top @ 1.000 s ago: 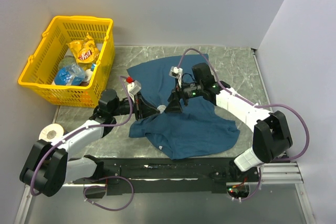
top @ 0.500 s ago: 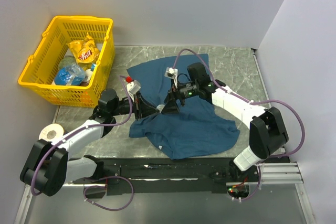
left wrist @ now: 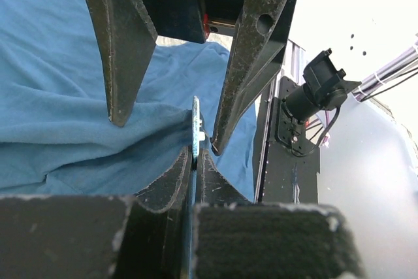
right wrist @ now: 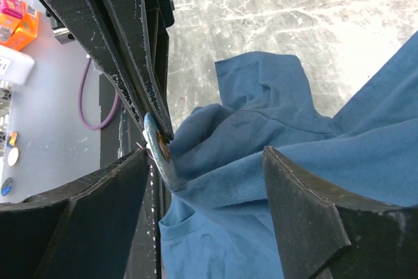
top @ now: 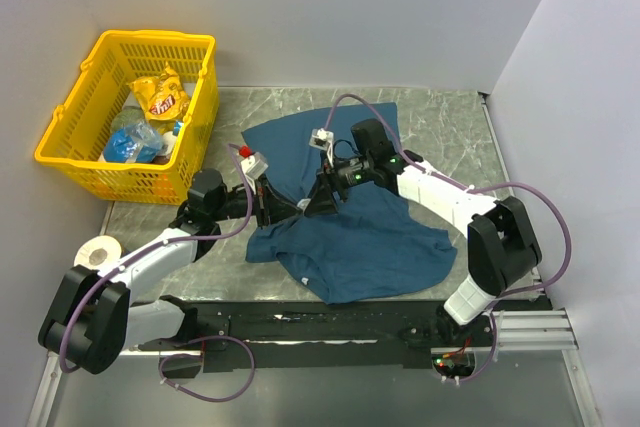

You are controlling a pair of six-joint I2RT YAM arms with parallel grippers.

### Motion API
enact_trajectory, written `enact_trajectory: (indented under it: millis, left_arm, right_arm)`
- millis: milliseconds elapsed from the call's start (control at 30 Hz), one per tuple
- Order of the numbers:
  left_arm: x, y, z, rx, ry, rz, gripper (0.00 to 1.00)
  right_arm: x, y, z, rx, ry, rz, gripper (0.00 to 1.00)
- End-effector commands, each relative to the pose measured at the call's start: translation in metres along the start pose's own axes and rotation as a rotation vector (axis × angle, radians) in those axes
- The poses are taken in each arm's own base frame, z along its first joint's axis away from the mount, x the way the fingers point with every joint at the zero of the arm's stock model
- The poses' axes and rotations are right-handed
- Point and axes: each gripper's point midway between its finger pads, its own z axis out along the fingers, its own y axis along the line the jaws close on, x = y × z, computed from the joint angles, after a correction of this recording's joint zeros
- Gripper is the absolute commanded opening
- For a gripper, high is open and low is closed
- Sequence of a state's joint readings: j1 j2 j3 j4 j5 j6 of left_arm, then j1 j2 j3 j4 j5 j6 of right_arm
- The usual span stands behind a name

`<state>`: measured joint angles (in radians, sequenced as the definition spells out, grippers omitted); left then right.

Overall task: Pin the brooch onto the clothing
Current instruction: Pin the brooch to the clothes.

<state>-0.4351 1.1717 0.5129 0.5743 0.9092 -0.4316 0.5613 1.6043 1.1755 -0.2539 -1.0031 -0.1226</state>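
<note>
The clothing (top: 375, 237), a dark teal T-shirt, lies crumpled in the middle of the table. My left gripper (top: 290, 209) is shut on the brooch (left wrist: 195, 125), a thin pale disc held edge-on just past its tips (left wrist: 196, 156). A fold of the shirt (left wrist: 78, 135) presses against one face of the disc. My right gripper (top: 318, 202) is open. Its fingers (left wrist: 121, 50) straddle the brooch (right wrist: 159, 155) and the raised fold (right wrist: 228, 142). In the right wrist view one finger (right wrist: 98, 213) stands close beside the disc, while the other is against the cloth.
A yellow basket (top: 150, 39) with snack bags stands at the back left. A roll of tape (top: 98, 252) lies beside the left arm. Walls close in at the back and right. A black rail (top: 330, 327) runs along the near edge.
My right gripper has moved left over the shirt to the left gripper's tips, and its jaws have narrowed a little. The left gripper has held still with the brooch.
</note>
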Motion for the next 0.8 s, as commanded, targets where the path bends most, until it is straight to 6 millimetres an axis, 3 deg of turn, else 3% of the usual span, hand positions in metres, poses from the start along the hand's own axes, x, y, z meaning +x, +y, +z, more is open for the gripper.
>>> enact_trajectory:
  millis: [0, 100, 433, 767]
  left_arm:
    - [-0.0271, -0.0264, 0.0033, 0.098, -0.039, 0.102, 0.01]
    - [-0.0273, -0.027, 0.0033, 0.098, -0.039, 0.104, 0.01]
    - [-0.0265, -0.0277, 0.0024, 0.093, -0.036, 0.104, 0.01]
    - [-0.0245, -0.0251, 0.0012, 0.066, -0.035, 0.106, 0.01]
  right_arm:
    - [-0.0242, -0.0099, 0.0056, 0.034, -0.045, -0.084, 0.75]
    - [-0.0233, -0.0108, 0.0067, 0.035, -0.043, -0.082, 0.72]
    - [-0.0243, -0.0121, 0.0079, 0.034, -0.041, -0.075, 0.43]
    - [-0.0273, -0.008, 0.0062, 0.025, -0.047, -0.078, 0.37]
